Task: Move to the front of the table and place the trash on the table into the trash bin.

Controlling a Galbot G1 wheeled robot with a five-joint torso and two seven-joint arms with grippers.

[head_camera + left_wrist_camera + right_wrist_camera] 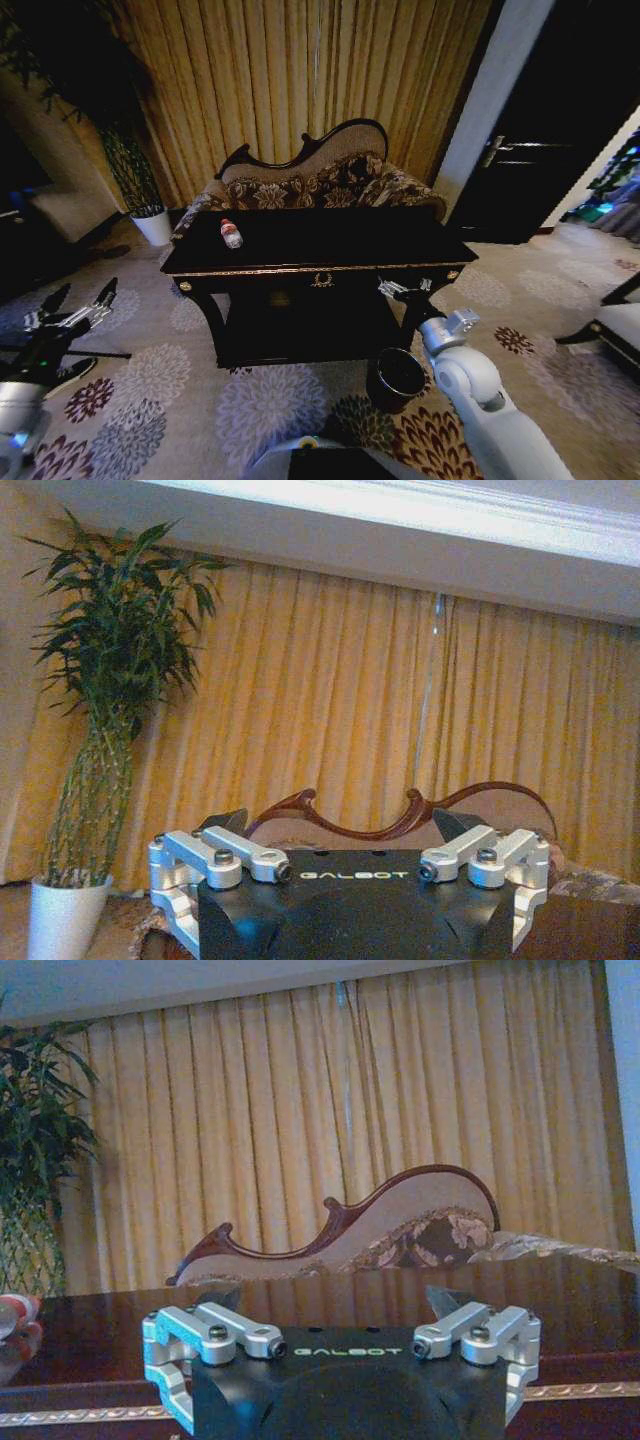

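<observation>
Right pincer (404,289) at the front edge of the bench (330,245), fingers apart, holding nothing. Bottle (231,233) lies on the bench top, well off to that pincer's left and beyond it. Bin (397,379) on the floor just below the right pincer. Left pincer (76,300) low, well left of the bench, fingers apart, empty.
</observation>
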